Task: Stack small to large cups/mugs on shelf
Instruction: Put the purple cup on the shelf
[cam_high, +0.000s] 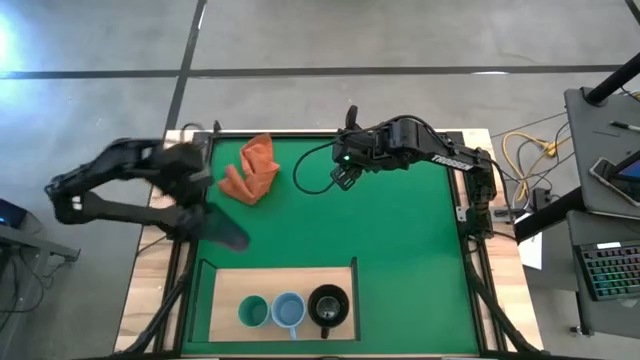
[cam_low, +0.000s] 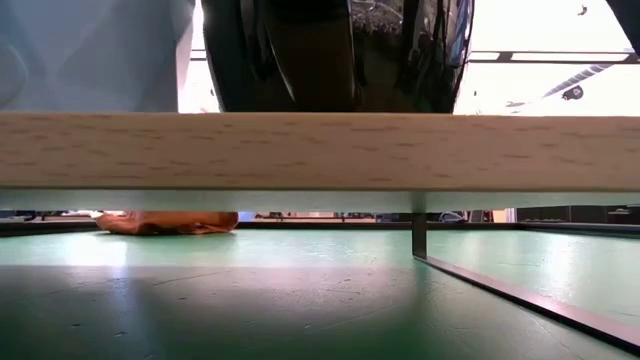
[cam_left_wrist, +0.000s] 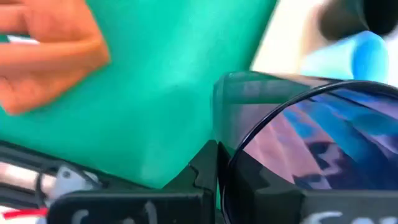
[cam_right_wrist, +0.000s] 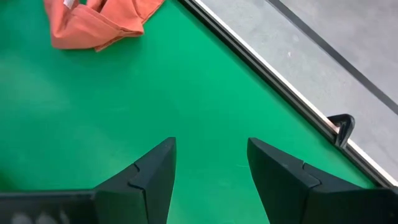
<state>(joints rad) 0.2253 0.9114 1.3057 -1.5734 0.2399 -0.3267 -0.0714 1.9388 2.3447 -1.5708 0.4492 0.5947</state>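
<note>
My left gripper is shut on the dark purple cup over the green mat, just beyond the far left corner of the wooden shelf board. The cup fills the lower right of the left wrist view. On the board, the teal-green cup, the light blue mug and the black mug stand upright in a row. My right gripper is open and empty over the far middle of the mat; it also shows in the right wrist view. My left gripper holds the dark purple cup near its rim. One finger lies against the outside of the cup's wall. The other finger is inside the cup's rim. The cup lies tilted, its base turned toward the board. I cannot tell whether it touches the mat.
The orange cloth lies bunched at the mat's far left and also shows in the right wrist view. In the low view the board's near edge spans the picture on a thin metal frame. Bare mat lies right of the board.
</note>
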